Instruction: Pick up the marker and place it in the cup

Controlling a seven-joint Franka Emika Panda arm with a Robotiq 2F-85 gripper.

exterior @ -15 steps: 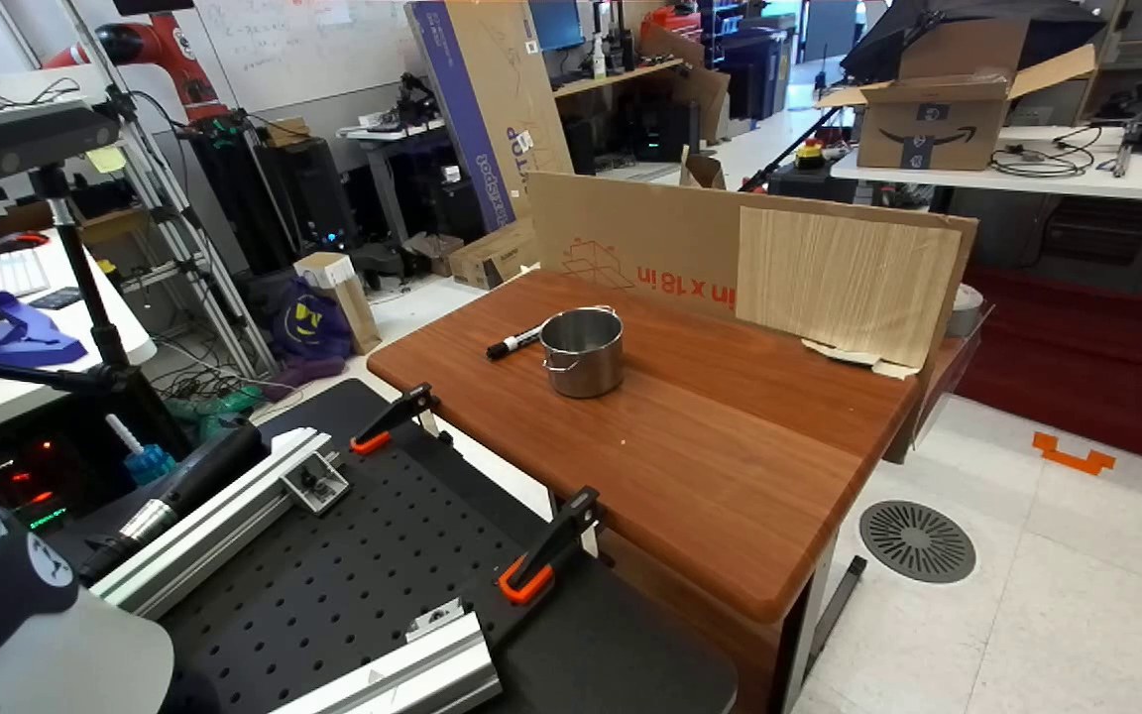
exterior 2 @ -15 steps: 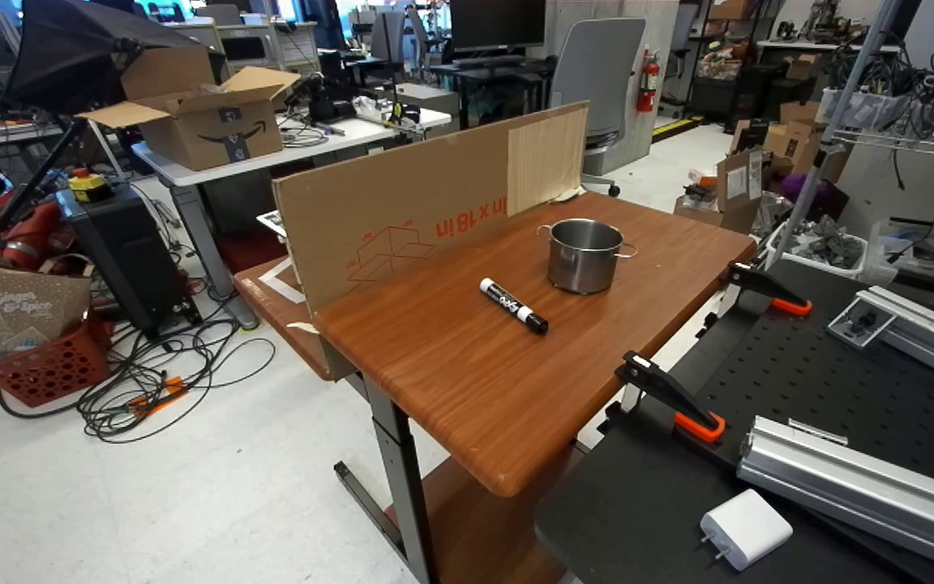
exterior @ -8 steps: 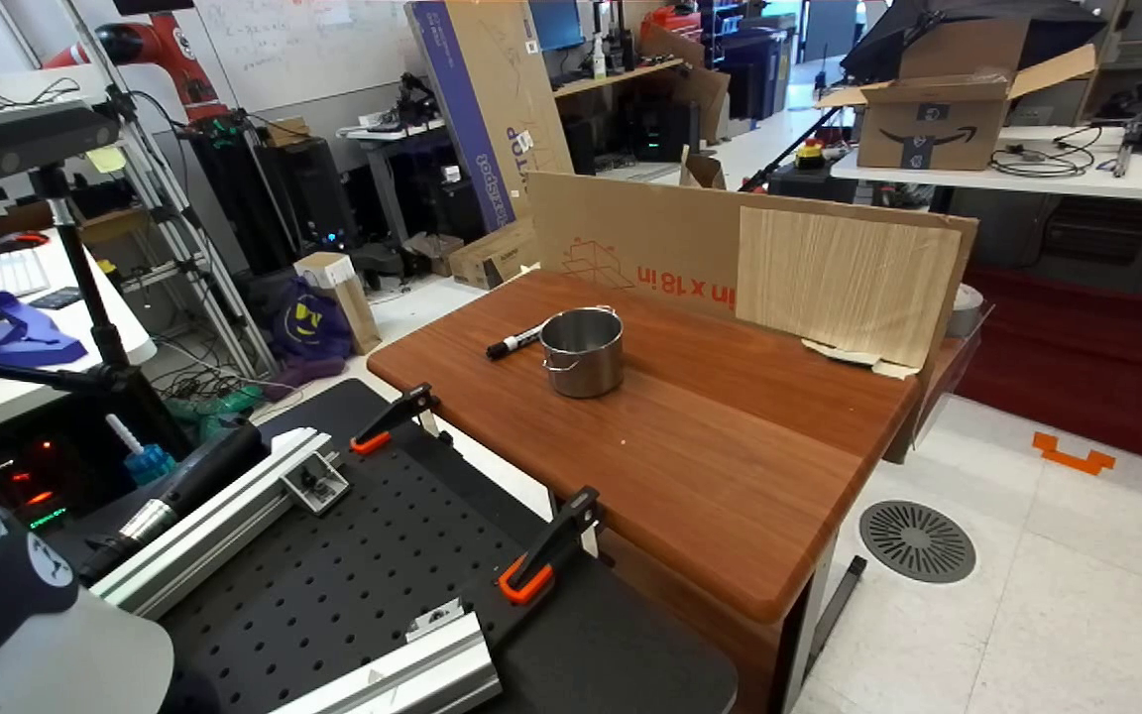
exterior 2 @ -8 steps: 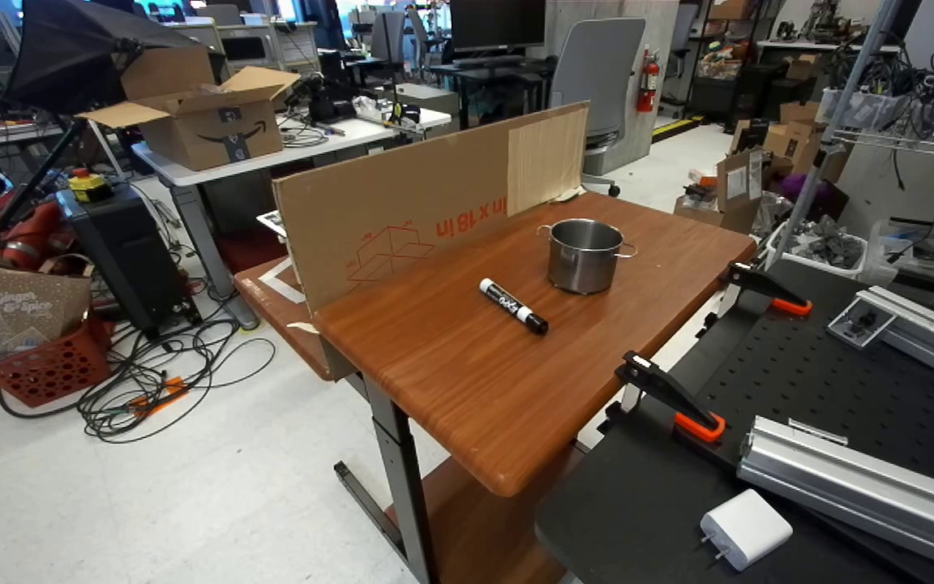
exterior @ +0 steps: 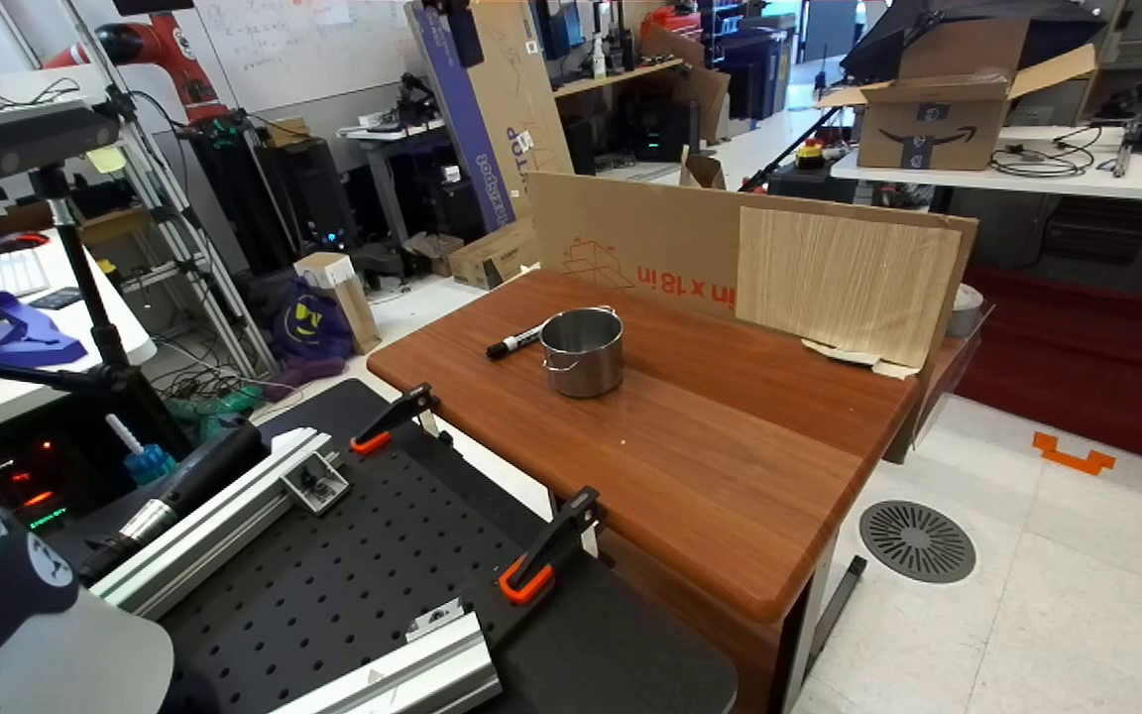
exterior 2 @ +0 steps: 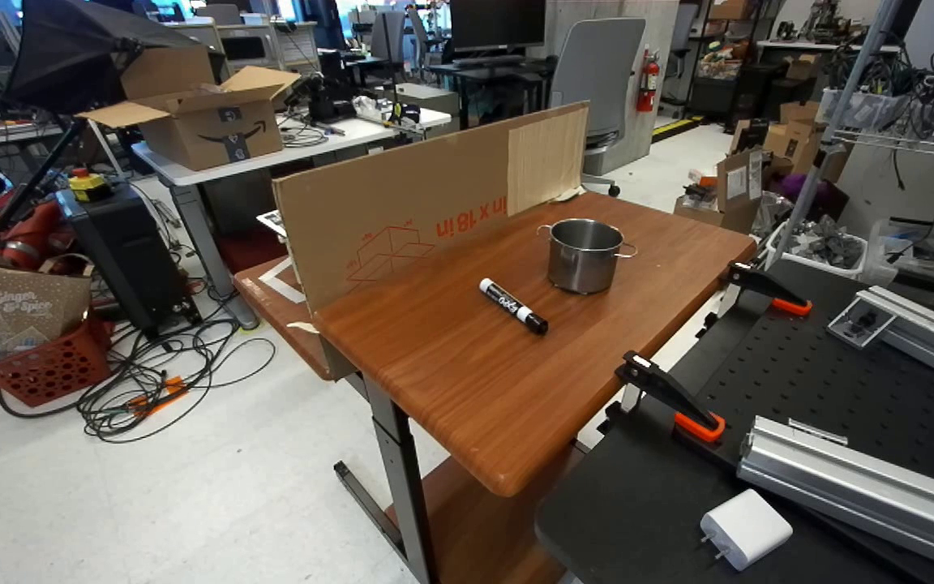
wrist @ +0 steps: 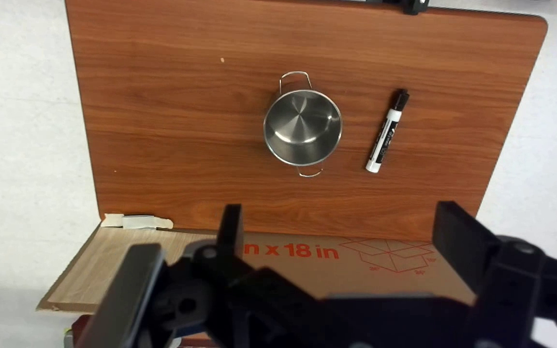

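My claw point(wrist: 341, 217) has its 2 fingers point(wrist: 462, 241) spread well apart in wrist view, w/ 1 brown cardboard panel point(wrist: 341, 278) partly behind them. 1 wooden table point(wrist: 162, 121) in view below me. Qty 1 marker point(wrist: 384, 137) lying flat on it, b/w, black-capped, near the cup point(wrist: 302, 128) but apart from it, to its right in wrist view. Qty 1 cup, metal, upright on same table, w/ 2 wire handles point(wrist: 295, 72), 1 per side. In an exterior view point(exterior: 586, 357) the cup hides 1 end of the marker. In both exterior views: 2 blk/orange clamps point(exterior 2: 666, 391) on edge of 1 black perforated board point(exterior: 353, 560), near the table; also 1 open cardboard box point(exterior: 933, 124) in bkgd.
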